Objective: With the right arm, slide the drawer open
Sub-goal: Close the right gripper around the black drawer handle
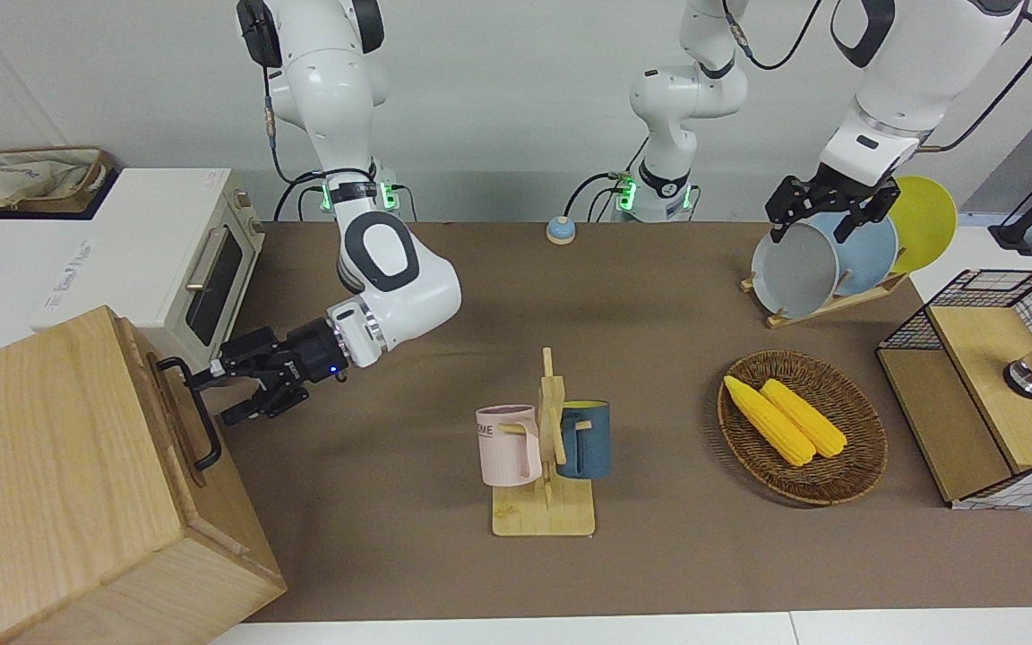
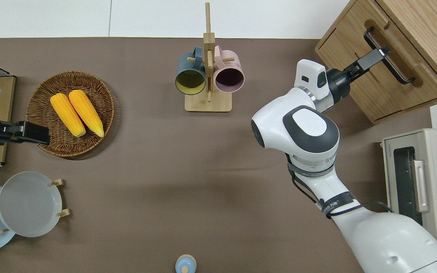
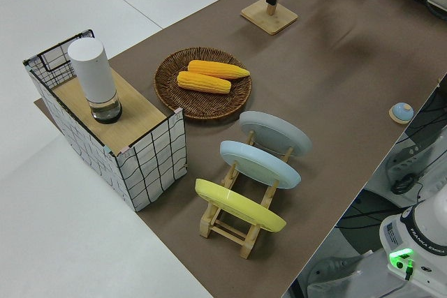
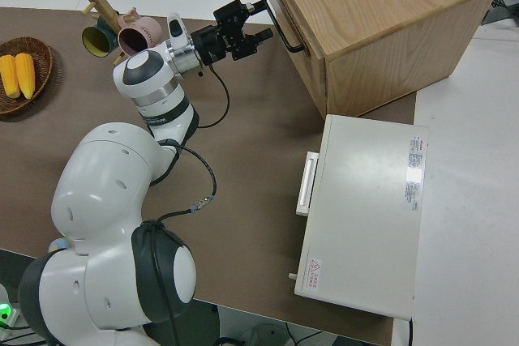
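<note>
We log the right gripper [image 1: 222,396] at the black bar handle [image 1: 197,417] of the drawer [image 2: 383,76], fingers spread apart, one above and one below the bar, not clamped on it. The drawer sits closed in the pale wooden cabinet [image 1: 59,484] at the right arm's end of the table [image 1: 659,296], farther from the robots than the white toaster oven [image 1: 171,269]. The left arm is parked; its jaws are open. A mug rack [image 1: 547,448] stands mid-table.
</note>
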Controlling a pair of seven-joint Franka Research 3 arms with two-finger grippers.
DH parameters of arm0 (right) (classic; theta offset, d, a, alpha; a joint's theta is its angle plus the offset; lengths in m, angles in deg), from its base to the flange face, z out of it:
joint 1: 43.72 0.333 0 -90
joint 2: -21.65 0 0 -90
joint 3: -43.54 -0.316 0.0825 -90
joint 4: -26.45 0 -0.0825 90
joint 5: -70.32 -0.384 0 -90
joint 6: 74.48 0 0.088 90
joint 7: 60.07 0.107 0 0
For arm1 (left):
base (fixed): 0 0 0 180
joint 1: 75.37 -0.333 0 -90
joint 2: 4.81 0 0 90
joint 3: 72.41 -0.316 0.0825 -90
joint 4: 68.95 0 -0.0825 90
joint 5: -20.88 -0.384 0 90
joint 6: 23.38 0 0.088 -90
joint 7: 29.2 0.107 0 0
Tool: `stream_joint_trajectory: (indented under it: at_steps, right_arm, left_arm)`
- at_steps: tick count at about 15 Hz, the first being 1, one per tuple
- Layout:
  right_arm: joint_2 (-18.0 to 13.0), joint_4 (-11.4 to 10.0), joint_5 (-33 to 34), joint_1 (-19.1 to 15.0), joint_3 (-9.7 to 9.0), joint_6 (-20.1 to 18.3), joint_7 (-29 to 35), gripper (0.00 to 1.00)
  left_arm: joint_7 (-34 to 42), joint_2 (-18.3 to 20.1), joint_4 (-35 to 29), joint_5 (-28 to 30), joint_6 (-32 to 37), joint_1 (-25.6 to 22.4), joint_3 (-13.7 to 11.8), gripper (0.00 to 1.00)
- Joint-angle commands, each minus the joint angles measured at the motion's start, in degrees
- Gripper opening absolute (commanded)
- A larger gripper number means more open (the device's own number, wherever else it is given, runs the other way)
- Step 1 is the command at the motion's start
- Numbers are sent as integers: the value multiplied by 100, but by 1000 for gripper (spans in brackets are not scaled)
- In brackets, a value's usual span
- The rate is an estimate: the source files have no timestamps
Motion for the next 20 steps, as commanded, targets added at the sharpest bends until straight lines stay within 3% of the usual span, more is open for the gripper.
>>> stream_joint_trajectory:
  at_steps: [1,2,5,6,16,20]
  right_arm:
    - [50,41,358,-245,-35,275,173,904]
    - [50,41,376,-272,-26,302,156,775]
    - [67,41,376,-272,-35,293,95,138]
    - [76,41,376,-263,-26,276,86,9]
    - [59,32,315,-123,-96,196,-98,0]
    - [50,41,44,193,-123,-110,-108,0]
  left_arm:
    - [51,-65,149,-98,113,-31,41,993]
    - [51,-65,140,-98,113,-31,41,993]
    - [51,-65,140,-98,113,-31,41,993]
    - [51,-65,149,-98,113,-31,41,993]
    - [51,-65,149,-98,113,-31,41,993]
    - [51,-65,149,-98,113,-31,41,993]
